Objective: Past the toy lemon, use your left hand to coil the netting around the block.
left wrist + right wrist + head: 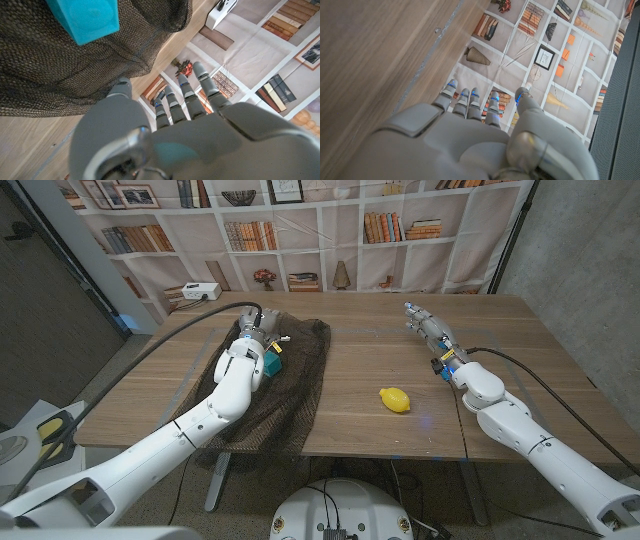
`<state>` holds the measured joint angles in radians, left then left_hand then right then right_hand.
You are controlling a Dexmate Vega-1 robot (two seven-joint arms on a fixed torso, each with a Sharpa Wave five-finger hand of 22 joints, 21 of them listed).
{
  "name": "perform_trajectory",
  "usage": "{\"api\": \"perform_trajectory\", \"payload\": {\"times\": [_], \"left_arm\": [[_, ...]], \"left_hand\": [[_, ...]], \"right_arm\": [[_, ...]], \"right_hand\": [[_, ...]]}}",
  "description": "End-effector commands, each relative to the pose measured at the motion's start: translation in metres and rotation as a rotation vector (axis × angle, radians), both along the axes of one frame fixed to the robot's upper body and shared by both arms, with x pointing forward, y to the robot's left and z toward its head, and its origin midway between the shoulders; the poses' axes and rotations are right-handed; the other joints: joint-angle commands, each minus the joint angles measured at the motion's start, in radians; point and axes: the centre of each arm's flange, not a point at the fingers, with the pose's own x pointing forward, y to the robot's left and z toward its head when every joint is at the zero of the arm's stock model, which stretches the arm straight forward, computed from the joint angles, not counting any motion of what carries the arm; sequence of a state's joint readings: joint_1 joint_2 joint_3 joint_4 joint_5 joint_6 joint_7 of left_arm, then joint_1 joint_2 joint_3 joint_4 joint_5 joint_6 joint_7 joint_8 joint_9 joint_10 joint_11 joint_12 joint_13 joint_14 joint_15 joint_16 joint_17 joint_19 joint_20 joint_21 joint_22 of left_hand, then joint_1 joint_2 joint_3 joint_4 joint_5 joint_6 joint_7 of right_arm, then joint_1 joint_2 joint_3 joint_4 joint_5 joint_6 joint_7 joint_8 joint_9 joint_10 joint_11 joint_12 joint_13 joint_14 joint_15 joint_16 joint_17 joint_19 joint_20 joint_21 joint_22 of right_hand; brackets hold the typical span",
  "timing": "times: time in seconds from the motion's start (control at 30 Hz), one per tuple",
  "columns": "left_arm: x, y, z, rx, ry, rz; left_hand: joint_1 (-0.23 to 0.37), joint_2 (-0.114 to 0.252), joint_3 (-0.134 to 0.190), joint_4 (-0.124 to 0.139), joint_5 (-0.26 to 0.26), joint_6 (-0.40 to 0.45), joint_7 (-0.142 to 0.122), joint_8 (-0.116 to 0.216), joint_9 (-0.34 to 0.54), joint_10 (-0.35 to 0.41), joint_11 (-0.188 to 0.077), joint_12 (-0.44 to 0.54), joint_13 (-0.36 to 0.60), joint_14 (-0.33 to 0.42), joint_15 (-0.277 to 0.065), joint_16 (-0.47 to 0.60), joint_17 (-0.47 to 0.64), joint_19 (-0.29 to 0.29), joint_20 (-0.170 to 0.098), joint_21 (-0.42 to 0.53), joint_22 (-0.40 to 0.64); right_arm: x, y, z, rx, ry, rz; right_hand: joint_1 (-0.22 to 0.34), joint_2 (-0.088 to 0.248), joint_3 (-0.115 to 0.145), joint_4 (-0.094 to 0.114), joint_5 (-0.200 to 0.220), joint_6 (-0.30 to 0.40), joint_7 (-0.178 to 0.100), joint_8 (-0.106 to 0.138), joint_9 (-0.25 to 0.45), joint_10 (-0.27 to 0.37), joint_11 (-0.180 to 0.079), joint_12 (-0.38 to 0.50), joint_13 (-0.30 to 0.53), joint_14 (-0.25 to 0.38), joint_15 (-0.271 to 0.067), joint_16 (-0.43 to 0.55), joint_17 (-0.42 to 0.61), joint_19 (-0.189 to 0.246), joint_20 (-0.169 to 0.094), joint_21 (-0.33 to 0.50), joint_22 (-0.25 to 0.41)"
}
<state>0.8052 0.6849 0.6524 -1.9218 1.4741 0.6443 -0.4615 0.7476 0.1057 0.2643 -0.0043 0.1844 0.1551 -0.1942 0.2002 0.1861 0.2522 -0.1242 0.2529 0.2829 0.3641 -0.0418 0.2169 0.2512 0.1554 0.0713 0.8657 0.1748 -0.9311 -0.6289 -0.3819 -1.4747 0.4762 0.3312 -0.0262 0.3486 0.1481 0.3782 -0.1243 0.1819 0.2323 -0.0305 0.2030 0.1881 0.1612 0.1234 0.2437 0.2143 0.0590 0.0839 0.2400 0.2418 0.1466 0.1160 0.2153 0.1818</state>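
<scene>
The left robot hand [262, 332] hovers over the dark netting [300, 380], fingers spread and holding nothing; the blue block [272, 366] sits on the netting just beside it. The toy lemon [395, 400] lies mid-tabletop [380, 350]; the right robot hand [425, 325], fingers extended, waits well apart

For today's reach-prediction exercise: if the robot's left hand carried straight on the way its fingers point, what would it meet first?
Probably nothing on the table: the left hand points past the netting edge toward the bookshelf backdrop; depth is unclear.
</scene>
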Motion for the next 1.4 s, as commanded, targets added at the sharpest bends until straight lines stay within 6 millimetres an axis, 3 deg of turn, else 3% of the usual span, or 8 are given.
{"api": "perform_trajectory", "payload": {"times": [0.03,0.47,0.77,1.03,1.4], "left_arm": [[0.027,0.003,0.031,0.009,0.096,-0.023],[0.066,-0.005,0.053,0.136,0.175,0.006],[0.092,-0.018,0.062,0.236,0.181,0.005],[0.107,-0.036,0.063,0.265,0.232,-0.069],[0.112,-0.066,0.050,0.364,0.270,-0.152]], "left_hand": [[-0.013,-0.020,-0.007,-0.003,-0.003,-0.013,0.010,-0.003,0.001,-0.023,0.006,-0.011,-0.001,-0.019,-0.065,-0.009,-0.002,0.003,-0.003,-0.007,0.002],[-0.044,-0.074,-0.035,-0.011,0.005,-0.068,0.006,-0.022,0.001,-0.069,0.015,-0.027,-0.005,-0.066,-0.048,-0.023,-0.013,-0.011,-0.011,-0.029,0.002],[-0.077,-0.134,-0.071,-0.020,0.029,-0.128,-0.019,-0.023,0.004,-0.122,0.017,-0.035,-0.006,-0.118,-0.031,-0.029,-0.022,-0.036,-0.010,-0.059,0.004],[-0.131,-0.146,-0.100,0.001,0.047,-0.186,-0.024,-0.024,0.006,-0.160,0.037,-0.035,-0.004,-0.154,-0.011,-0.027,-0.021,-0.080,0.008,-0.091,0.006],[-0.146,-0.155,-0.111,0.006,0.053,-0.194,-0.024,-0.020,0.007,-0.176,0.048,-0.036,-0.004,-0.166,-0.002,-0.026,-0.022,-0.083,0.010,-0.098,0.006]], "right_arm": [[-0.003,0.010,0.004,-0.040,-0.003,0.018],[-0.012,0.017,0.004,-0.073,0.010,0.003],[-0.016,0.022,0.004,-0.082,0.015,-0.006],[-0.017,0.024,0.003,-0.083,0.022,-0.015],[-0.018,0.027,0.002,-0.078,0.025,-0.021]], "right_hand": [[0.001,0.003,0.003,0.003,0.008,0.008,-0.002,-0.001,0.004,0.006,0.000,-0.001,0.002,0.005,0.002,0.004,0.002,0.003,0.004,0.000,0.003],[-0.001,0.002,0.003,0.004,0.008,0.008,-0.002,-0.001,0.004,0.007,0.000,-0.003,0.002,0.006,0.002,0.004,0.002,0.003,0.006,-0.001,0.003],[-0.002,0.002,0.003,0.005,0.008,0.008,-0.002,-0.002,0.004,0.008,0.002,-0.003,0.002,0.006,0.002,0.004,0.003,0.002,0.006,-0.001,0.003],[-0.003,0.002,0.002,0.006,0.008,0.011,0.000,-0.001,0.004,0.008,0.002,-0.004,0.002,0.006,0.002,0.004,0.003,0.003,0.006,-0.001,0.003],[-0.004,0.002,0.002,0.006,0.008,0.016,0.001,0.000,0.005,0.009,0.001,-0.005,0.002,0.008,0.005,0.004,0.003,0.003,0.007,-0.001,0.003]]}}
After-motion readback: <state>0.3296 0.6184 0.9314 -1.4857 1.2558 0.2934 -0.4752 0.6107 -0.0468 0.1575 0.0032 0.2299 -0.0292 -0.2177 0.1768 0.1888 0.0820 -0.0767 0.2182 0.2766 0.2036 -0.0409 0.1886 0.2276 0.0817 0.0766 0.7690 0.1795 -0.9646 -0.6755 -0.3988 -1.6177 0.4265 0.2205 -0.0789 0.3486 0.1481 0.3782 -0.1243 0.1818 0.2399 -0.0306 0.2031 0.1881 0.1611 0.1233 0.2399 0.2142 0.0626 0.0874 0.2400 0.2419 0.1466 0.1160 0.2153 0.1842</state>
